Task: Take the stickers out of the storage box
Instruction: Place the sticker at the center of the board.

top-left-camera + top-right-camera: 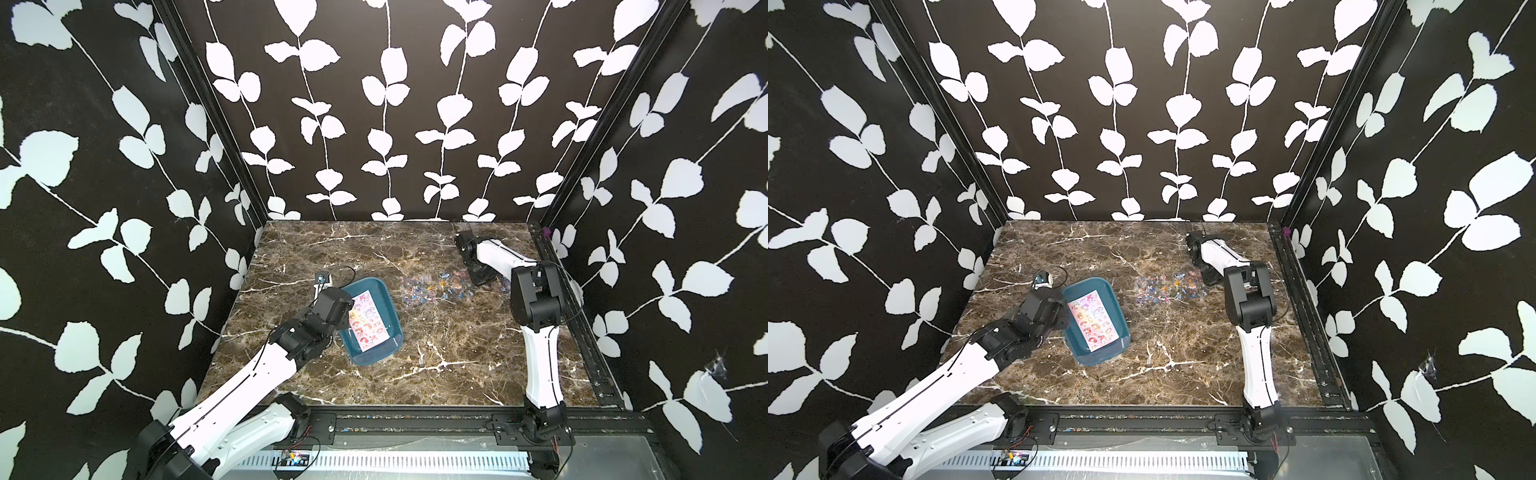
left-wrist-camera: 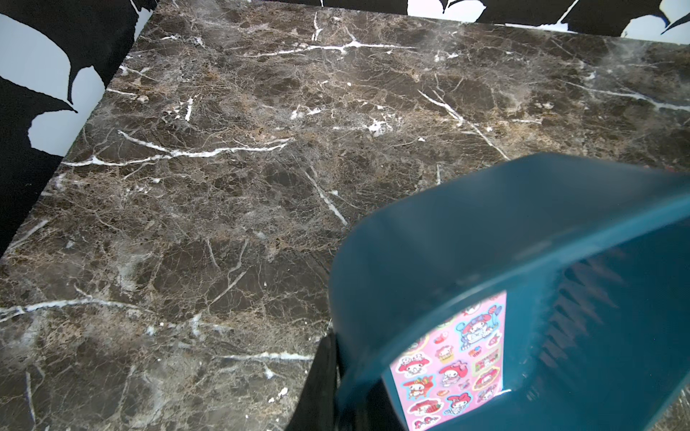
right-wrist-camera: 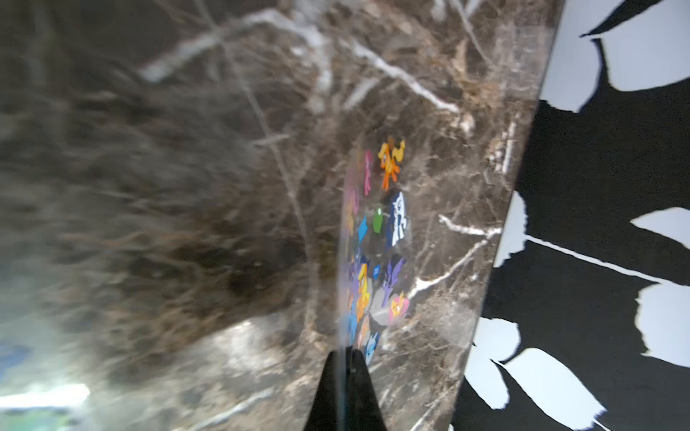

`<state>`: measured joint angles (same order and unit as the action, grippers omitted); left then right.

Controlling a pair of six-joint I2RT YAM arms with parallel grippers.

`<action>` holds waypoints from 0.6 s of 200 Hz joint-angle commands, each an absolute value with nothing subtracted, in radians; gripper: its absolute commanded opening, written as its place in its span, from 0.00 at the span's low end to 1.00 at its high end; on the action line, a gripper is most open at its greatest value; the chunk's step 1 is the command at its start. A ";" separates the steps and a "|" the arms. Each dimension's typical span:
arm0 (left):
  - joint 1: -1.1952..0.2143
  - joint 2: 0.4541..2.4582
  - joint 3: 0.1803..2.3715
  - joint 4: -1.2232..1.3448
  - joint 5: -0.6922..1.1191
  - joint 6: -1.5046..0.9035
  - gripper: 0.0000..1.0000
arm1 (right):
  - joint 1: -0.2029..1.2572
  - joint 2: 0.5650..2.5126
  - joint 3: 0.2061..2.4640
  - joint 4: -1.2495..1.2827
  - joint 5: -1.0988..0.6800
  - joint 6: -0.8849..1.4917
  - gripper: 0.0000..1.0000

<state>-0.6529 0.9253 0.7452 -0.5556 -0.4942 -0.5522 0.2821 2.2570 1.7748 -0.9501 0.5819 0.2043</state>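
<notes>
Black walls (image 1: pixel 124 208) with white leaf print enclose a brown marble surface (image 1: pixel 436 353).

Both top views: storage box (image 1: pixel 390 305) sits left of centre on the surface, its long side running diagonally. One pink sheet (image 1: pixel 370 322) lies flat on its floor, face up. Can't tell if more sheets sit under it. Left hand (image 1: pixel 345 313) is at the box's left rim, mostly hidden under its own wrist housing. Clear sheets (image 1: pixel 419 286) with tiny coloured stickers lie on bare surface to the right of the box, apart from it, between the box and the right hand (image 1: pixel 483 281). Right hand is low over the far right part of the surface, just beside those sheets.

Left wrist view: teal box wall up close, with the pink sheet (image 2: pixel 451 358) inside showing red-hooded cartoon characters. One black finger (image 2: pixel 321 373) presses the outside of the wall. The hand is closed, clamped on the box rim. Can't tell if the box is lifted off the surface.

Right wrist view: two black fingertips (image 3: pixel 325 384) are pinched together on the edge of the held clear sheet (image 3: pixel 377 224). It is seen nearly edge-on, extends away from the hand, and carries orange, blue, green and pink pony figures. Marble lies behind it, and much of the frame is blurred.
</notes>
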 commanded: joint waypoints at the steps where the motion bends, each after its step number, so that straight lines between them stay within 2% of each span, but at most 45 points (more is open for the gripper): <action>1: -0.650 0.916 0.739 -0.563 -0.497 -0.538 0.00 | 0.288 2.295 1.833 -0.992 0.505 0.248 0.06; 34: -0.651 0.919 0.748 -0.571 -0.497 -0.540 0.00 | 0.289 2.344 1.912 -1.071 0.460 0.327 0.07; 43: -0.651 0.917 0.744 -0.569 -0.496 -0.540 0.00 | 0.290 2.351 1.918 -1.073 0.453 0.335 0.10; 57: -0.651 0.913 0.741 -0.570 -0.497 -0.538 0.00 | 0.290 2.371 1.943 -1.094 0.444 0.344 0.19; 83: -0.652 0.914 0.740 -0.570 -0.494 -0.538 0.00 | 0.290 2.383 1.967 -1.119 0.440 0.365 0.23; 93: -0.651 0.914 0.739 -0.569 -0.493 -0.538 0.00 | 0.288 2.375 1.966 -1.114 0.430 0.371 0.29; 100: -0.650 0.915 0.738 -0.567 -0.493 -0.538 0.00 | 0.288 2.370 1.967 -1.112 0.420 0.377 0.40; 120: -0.651 0.917 0.740 -0.569 -0.492 -0.538 0.00 | 0.283 2.338 1.956 -1.095 0.361 0.391 0.48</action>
